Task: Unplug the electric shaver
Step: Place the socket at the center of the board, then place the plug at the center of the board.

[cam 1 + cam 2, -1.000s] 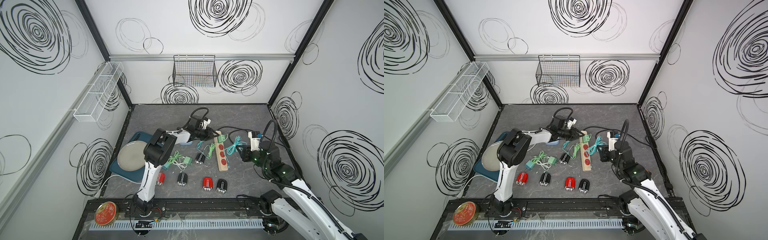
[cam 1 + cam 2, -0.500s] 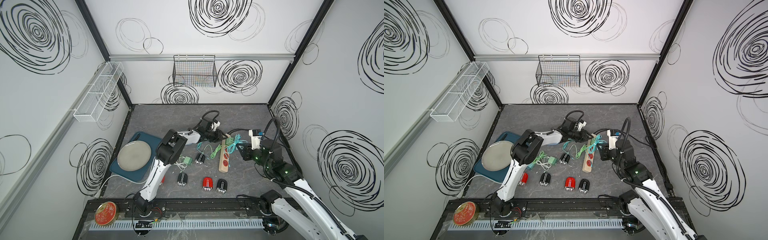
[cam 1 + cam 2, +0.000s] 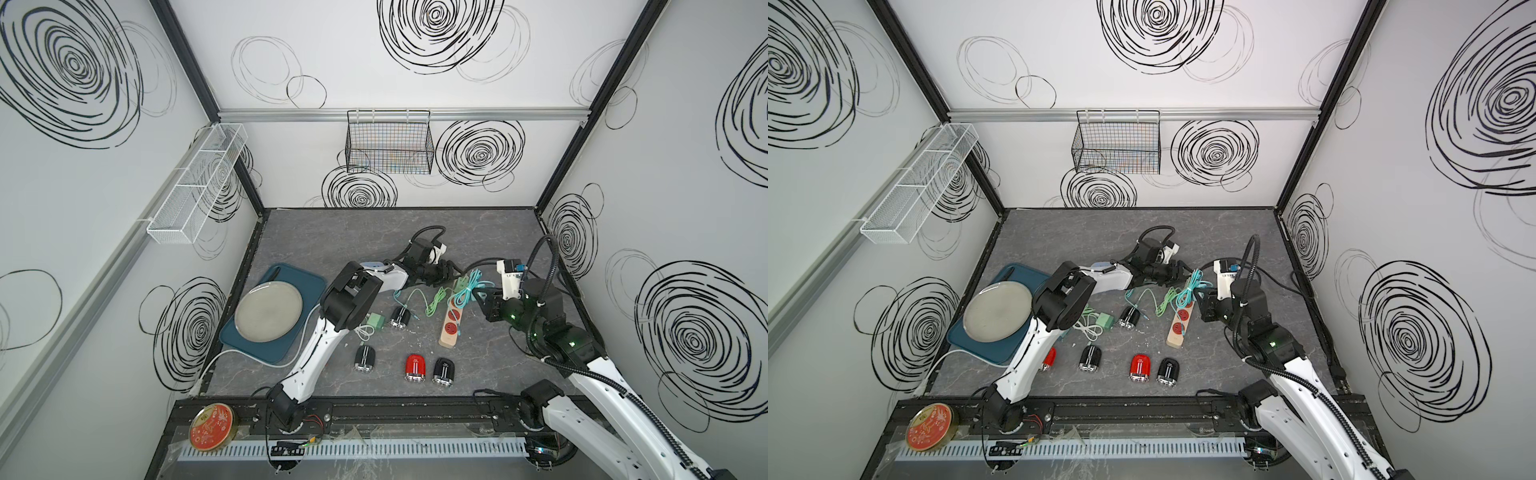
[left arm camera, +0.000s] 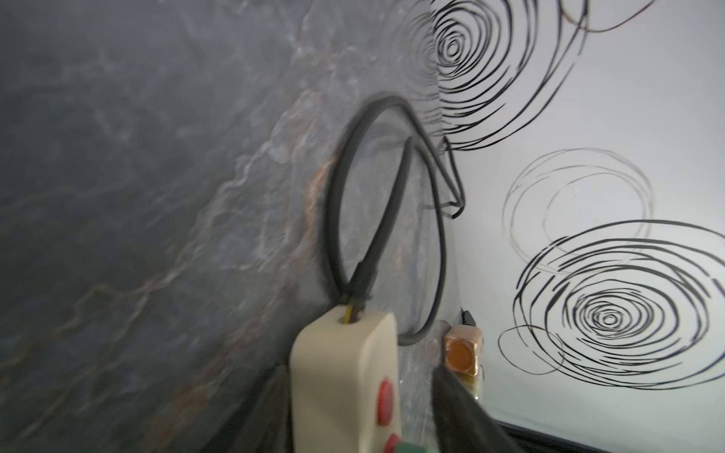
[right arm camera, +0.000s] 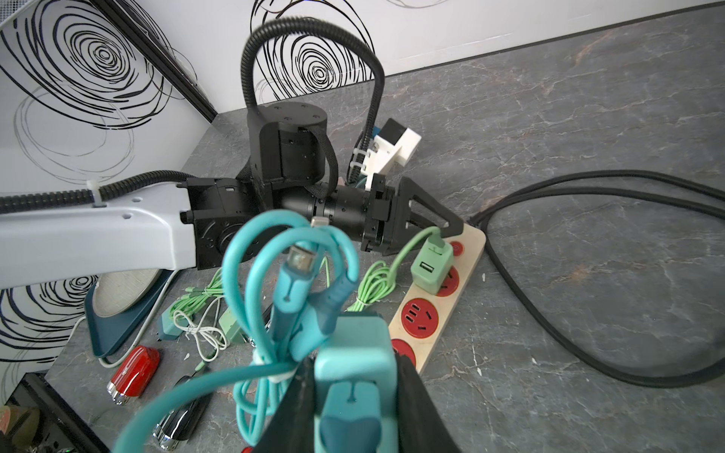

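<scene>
Here, the left gripper (image 3: 454,275) reaches out low over the counter (image 3: 332,241) to the far end of the cream power strip (image 3: 451,328). In the left wrist view its two dark fingers (image 4: 459,404) stand apart on either side of that end, the jaws released, with a clear gap between one finger and the strip's side. The strip's black cord (image 4: 341,196) loops away from this end toward the wall. The right gripper (image 5: 355,396) is clenched on a teal adapter (image 5: 353,353), whose bundled teal cable (image 5: 274,274) loops up in front of the wrist camera with a free connector at its end. The adapter is held up in the air, well clear of the strip's sockets. A green adapter (image 5: 431,266) is plugged into the strip near the left gripper, and its green cable trails down onto the counter. The shavers all lie on the counter, apart from both grippers. A black shaver (image 3: 401,318) lies just beside the strip with a thin pale cable next to it; whether that cable is plugged into it is too small to tell. Nearer the front edge lie a second black shaver (image 3: 365,358), a red shaver (image 3: 416,368) and a third black shaver (image 3: 443,371).
</scene>
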Controlling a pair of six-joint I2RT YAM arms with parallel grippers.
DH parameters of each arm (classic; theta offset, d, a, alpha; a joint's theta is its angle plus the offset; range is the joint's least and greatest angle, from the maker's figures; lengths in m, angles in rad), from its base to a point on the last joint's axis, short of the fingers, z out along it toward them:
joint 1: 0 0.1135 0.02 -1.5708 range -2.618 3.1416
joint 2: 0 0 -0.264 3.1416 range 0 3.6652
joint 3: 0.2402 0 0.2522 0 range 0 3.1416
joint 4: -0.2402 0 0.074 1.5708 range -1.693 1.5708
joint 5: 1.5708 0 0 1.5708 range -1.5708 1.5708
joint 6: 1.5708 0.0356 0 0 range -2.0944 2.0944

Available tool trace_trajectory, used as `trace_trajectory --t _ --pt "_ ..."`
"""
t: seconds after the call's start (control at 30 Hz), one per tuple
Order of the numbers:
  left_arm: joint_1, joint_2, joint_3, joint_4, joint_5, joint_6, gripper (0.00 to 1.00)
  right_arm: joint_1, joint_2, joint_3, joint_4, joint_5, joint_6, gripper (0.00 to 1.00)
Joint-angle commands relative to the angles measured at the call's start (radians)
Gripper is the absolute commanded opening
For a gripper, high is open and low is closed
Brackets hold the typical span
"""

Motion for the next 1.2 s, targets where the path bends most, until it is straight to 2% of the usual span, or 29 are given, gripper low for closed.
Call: trace_trajectory --t 0.0,0.17,0.33,0.5,0.77,0.93,1.17 --pt "0.015 -0.028 0.022 -0.087 -0.032 0.082 0.71 0.004 0.016 0.050 0.005 -0.023 -0.012 0.10" --pt "0.057 -0.112 0.039 -0.192 -0.050 0.169 0.82 0.002 0.056 0.066 0.045 -0.069 -0.016 0.09" --pt "0.107 -0.237 0.004 -0.291 -0.085 0.260 1.00 0.002 0.138 0.104 0.091 -0.114 -0.013 0.10" --pt "0.159 -0.381 -0.099 -0.367 -0.151 0.348 0.99 0.000 0.246 0.165 0.129 -0.143 -0.016 0.10" --pt "0.203 -0.716 -0.455 -0.356 -0.319 0.430 0.99 -0.013 0.512 0.357 0.111 -0.115 -0.025 0.09" --pt "0.181 -0.919 -0.683 -0.294 -0.366 0.417 0.99 -0.028 0.700 0.506 0.079 -0.126 -0.037 0.09" --pt "0.091 -1.204 -0.908 -0.252 -0.541 0.439 0.99 -0.089 0.935 0.628 0.123 -0.206 0.007 0.09"
